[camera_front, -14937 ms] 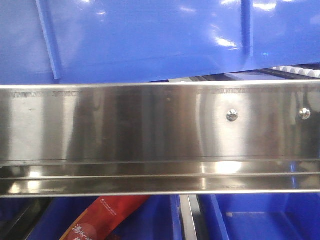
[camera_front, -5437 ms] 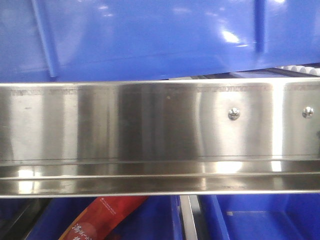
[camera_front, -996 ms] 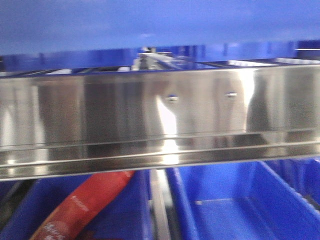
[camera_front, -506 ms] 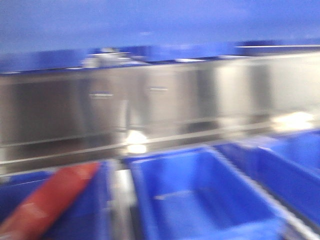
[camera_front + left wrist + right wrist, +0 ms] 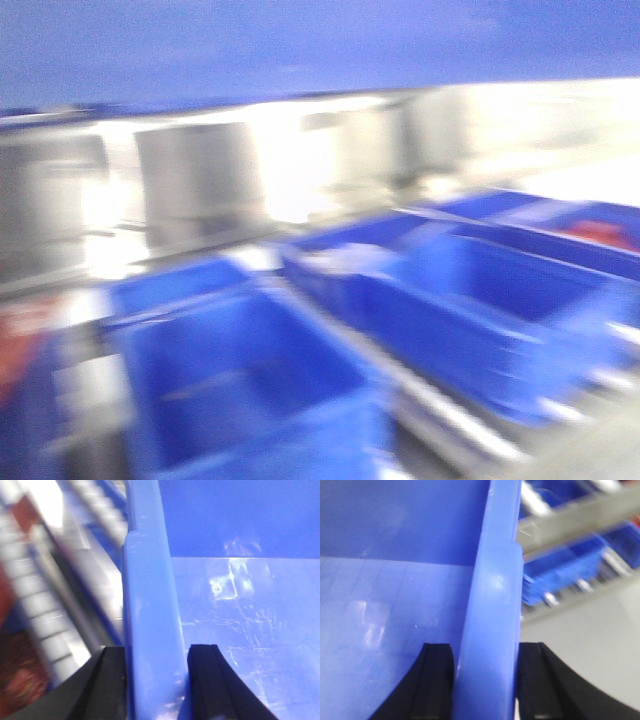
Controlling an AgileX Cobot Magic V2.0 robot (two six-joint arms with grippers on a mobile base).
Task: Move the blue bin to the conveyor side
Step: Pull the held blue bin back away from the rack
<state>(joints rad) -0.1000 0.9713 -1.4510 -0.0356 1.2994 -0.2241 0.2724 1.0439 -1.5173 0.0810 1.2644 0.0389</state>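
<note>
Left gripper (image 5: 155, 680) and right gripper (image 5: 485, 680) each clamp the thick rim (image 5: 147, 605) of the blue bin (image 5: 240, 605), one finger inside and one outside, on opposite walls. It hangs lifted between the arms, above the steel rack (image 5: 190, 190). Empty, stiff and glossy, it is probably light but bulky and slippery, so rim grips suit. Since a second ago the front view has swung. The rack has slid left and blurred, and more smaller blue bins (image 5: 240, 370) show.

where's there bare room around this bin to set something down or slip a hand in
Bare: the blue bin floor, inside the rim held by the left gripper and right gripper; and the pale grey surface between that rim and the steel rack. Crowded: the rack's other bins, packed side by side.
</note>
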